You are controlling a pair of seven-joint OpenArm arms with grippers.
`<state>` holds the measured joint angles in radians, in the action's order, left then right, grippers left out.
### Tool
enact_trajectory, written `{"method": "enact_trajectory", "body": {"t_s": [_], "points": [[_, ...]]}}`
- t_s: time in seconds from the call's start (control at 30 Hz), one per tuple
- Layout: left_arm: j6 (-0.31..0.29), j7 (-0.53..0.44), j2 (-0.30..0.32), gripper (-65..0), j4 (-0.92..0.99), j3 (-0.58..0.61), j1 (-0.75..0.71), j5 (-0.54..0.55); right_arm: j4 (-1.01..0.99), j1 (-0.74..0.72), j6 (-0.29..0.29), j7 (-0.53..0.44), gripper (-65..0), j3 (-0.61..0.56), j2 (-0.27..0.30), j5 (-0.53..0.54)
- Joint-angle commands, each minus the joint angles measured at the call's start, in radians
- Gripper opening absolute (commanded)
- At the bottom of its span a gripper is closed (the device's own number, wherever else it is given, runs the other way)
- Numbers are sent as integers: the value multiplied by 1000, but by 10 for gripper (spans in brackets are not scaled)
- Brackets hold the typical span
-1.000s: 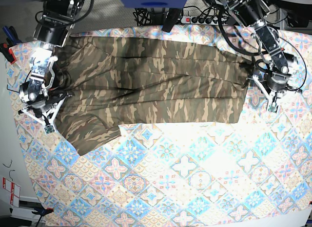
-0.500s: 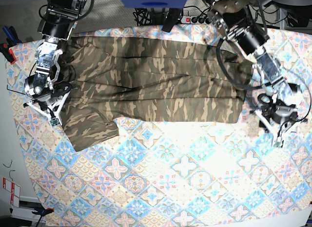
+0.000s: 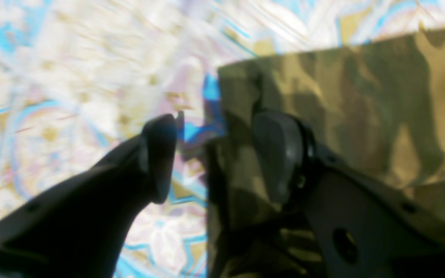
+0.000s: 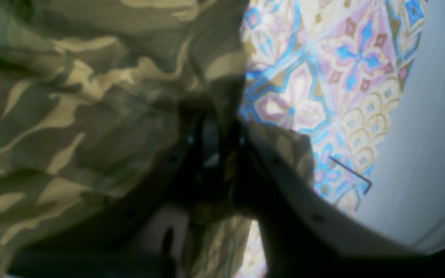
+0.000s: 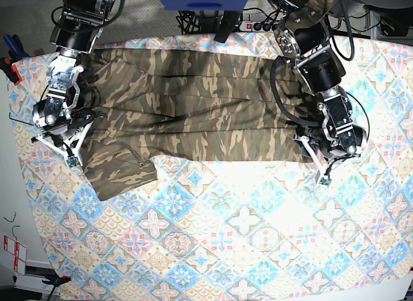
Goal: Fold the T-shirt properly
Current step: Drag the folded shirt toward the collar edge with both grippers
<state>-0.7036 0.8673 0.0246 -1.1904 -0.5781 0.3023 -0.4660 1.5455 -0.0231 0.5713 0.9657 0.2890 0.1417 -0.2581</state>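
The camouflage T-shirt [image 5: 206, 107] lies spread along the far half of the table, with one sleeve [image 5: 119, 175] sticking out toward the front left. My right gripper [image 5: 66, 154] is at the shirt's left edge. In the right wrist view it [image 4: 211, 143] is shut on a bunched fold of the T-shirt [image 4: 72, 100]. My left gripper [image 5: 321, 170] hovers at the shirt's front right corner. Seen from the left wrist, it [image 3: 218, 158] is open, one finger [image 3: 160, 158] over the tablecloth and the other above the T-shirt [image 3: 361, 100] corner, holding nothing.
A blue, pink and cream patterned tablecloth [image 5: 245, 230] covers the table. A power strip and cables [image 5: 261, 23] run along the back edge. Red and blue tools [image 5: 9, 59] sit off the left side. The pale surface beyond the cloth's edge [image 4: 431, 146] is close to my right gripper.
My left gripper opened and let go of the shirt's right edge, swung toward the front, then came back to the front right corner. The right gripper shifted slightly back, still shut on the cloth.
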Motion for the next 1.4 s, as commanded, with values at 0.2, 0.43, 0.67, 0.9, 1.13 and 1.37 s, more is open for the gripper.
{"method": "enact_trajectory", "body": {"t_s": [0.2, 0.43, 0.67, 0.9, 1.13, 1.37], "points": [[5, -20, 5, -312, 10, 2, 31, 10, 20, -16, -6, -11, -608, 3, 14, 0], [5, -76, 10, -343, 163, 2, 30, 8, 22, -16, -6, -9, -608, 3, 14, 0], [5, -72, 16, -506, 185, 4, 28, 2, 39, -16, -6, -9, -608, 5, 14, 0], [5, -79, 18, -615, 117, 7, 27, 10, 62, -16, -6, -8, -608, 3, 14, 0], [5, -73, -12, -615, -162, 7, -28, 10, 62, -16, -6, -8, -608, 3, 14, 0], [5, -76, -18, -614, -320, 7, -127, 10, 62, -15, -6, -8, -608, 3, 14, 0]]}}
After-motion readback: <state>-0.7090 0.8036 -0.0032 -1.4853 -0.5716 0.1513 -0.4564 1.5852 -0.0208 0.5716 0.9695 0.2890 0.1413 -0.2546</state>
